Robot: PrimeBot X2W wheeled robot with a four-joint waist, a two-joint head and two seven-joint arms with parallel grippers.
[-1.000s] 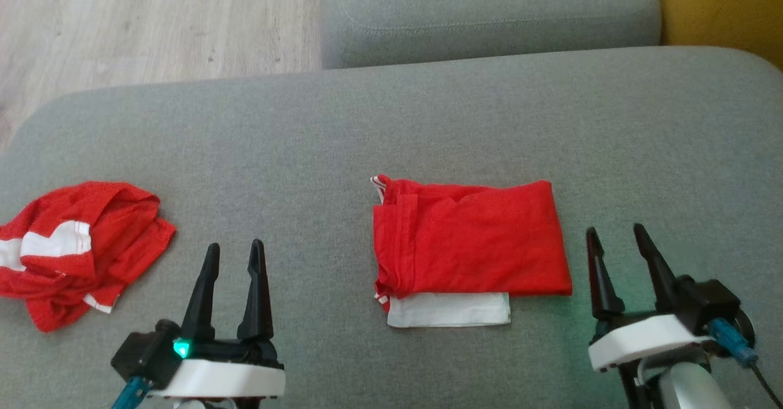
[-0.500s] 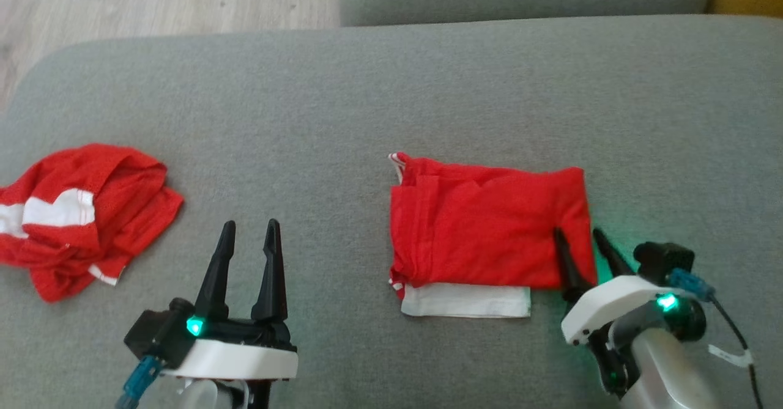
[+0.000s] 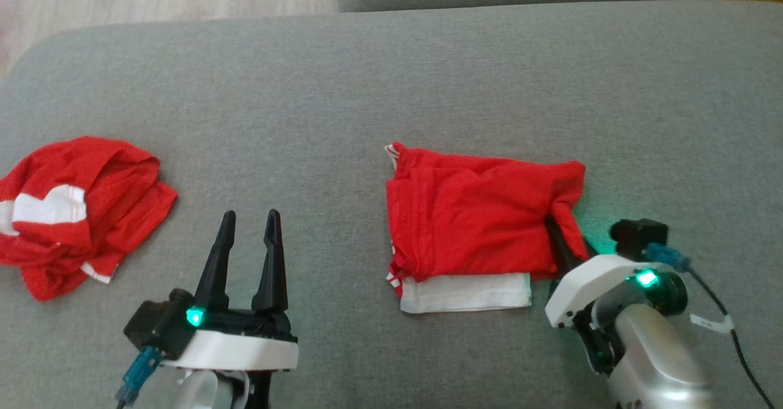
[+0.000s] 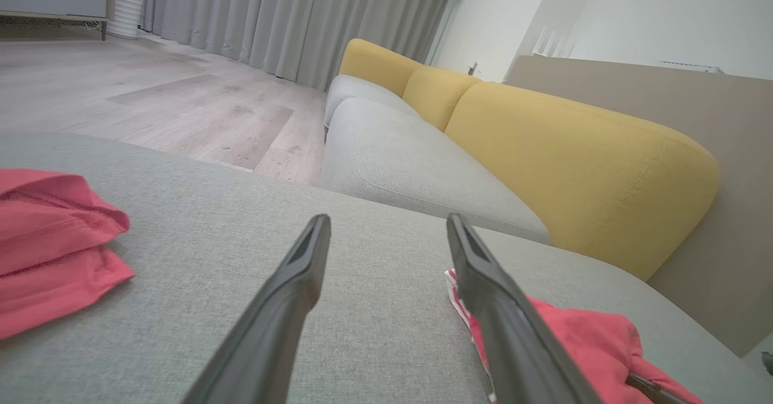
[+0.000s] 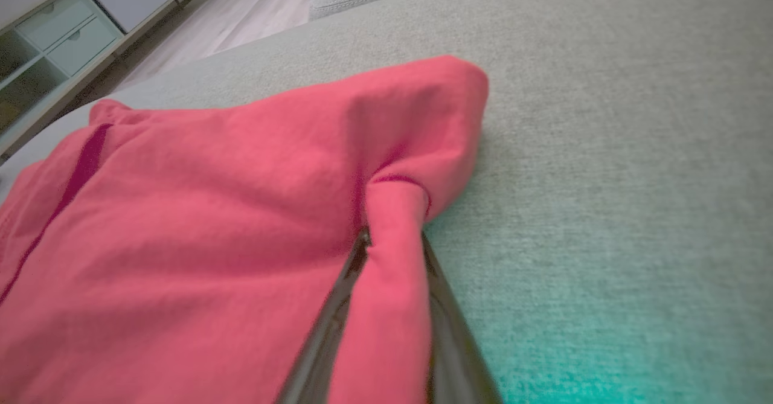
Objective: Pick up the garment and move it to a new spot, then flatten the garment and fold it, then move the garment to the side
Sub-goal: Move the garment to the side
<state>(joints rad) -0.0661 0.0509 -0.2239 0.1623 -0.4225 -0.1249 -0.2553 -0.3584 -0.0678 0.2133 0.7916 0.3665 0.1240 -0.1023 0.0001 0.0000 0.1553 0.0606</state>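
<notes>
Pinching garment [image 5: 229, 223] fold, right wrist view

Right gripper [image 3: 566, 241] tips under garment [image 3: 477, 213] fold

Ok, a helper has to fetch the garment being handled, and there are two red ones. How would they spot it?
On the wide grey cushion, look right of the middle, where the right gripper pinches a red edge. That is the folded garment, a flat rectangle with a white layer showing along its near edge. The crumpled garment at far left is a loose heap.
</notes>
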